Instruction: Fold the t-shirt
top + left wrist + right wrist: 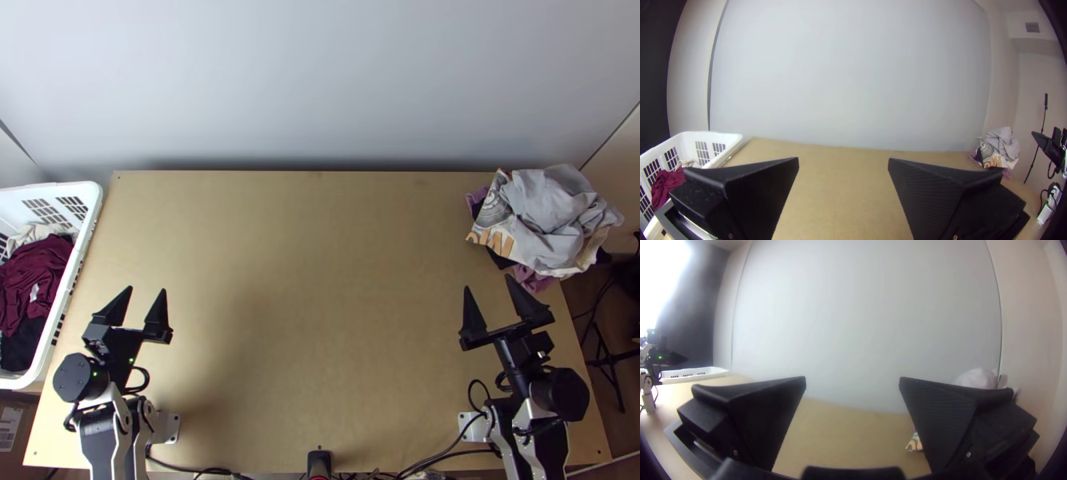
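"Pointing up the wooden table (320, 280), the left gripper (146, 290) and the right gripper (489, 282) show 2 pairs of fingers spread wide, nothing between them. And the t-shirt?"

"Probably in the bunched clothes pile (560, 250), near and beyond the right fingertips; which piece it is, I cannot tell. Perhaps the pale grey garment (552, 200) on top."

"What could go wrong?"

"The pile overhangs the table's side edge, outward of the right fingers, so a careless nudge could send it to the floor. Its layers are tangled: a deep pinch might drag out 2 pieces, with the mauve cloth (534, 279) coming along, while a shallow 1 could slip. Outward of the left fingers stands the white basket (48, 189), holding maroon cloth (36, 280); a sideways swing might knock its rim."

"Any brands or writing?"

"Large orange lettering (496, 240) marks the grey garment's side nearest the right fingertips, next to a round dark emblem (493, 210). Behind the left fingers, toward the arm's base, a cardboard box (29, 406) bears a pale printed label (10, 426). I quote no wording from any of the 3."
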